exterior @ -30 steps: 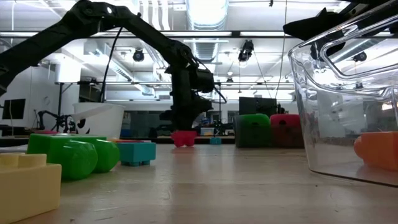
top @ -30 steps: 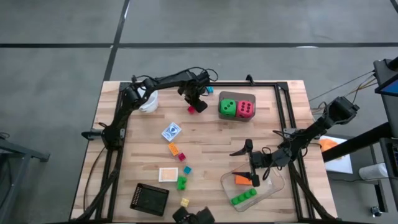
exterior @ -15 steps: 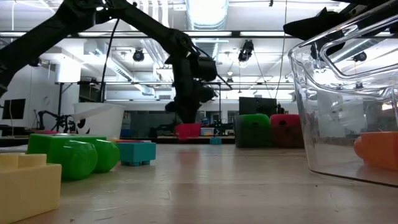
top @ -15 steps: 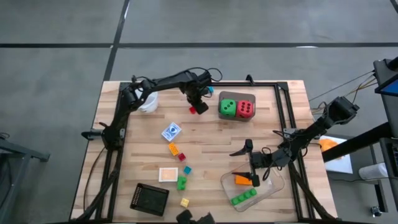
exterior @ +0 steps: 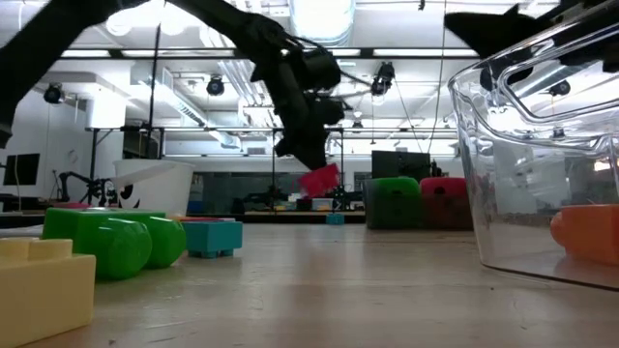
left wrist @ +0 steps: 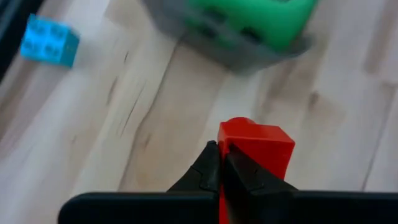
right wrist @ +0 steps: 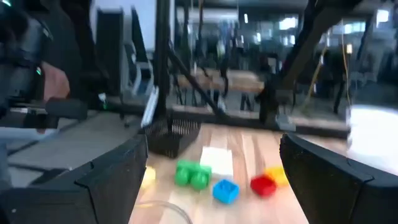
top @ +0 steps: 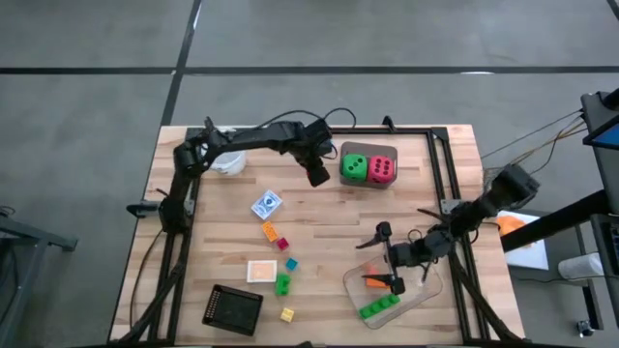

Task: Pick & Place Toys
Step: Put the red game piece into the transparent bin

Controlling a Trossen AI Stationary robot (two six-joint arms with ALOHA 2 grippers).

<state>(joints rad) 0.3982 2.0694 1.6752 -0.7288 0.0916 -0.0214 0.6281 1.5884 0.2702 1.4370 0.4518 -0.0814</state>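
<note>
I see the red brick (left wrist: 256, 147) pinched in my left gripper (left wrist: 219, 163), lifted off the table (top: 319, 227) just beside the green die (top: 354, 167), that arm stretched across the far side, while my right gripper (top: 387, 258) hangs spread wide over the clear tray (top: 430, 288).

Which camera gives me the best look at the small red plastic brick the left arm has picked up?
The left wrist view: the small red plastic brick sits pinched in the left gripper. The low view shows it hanging clear of the wooden table. In the high view the arm hides it; the right wrist view misses it.
</note>
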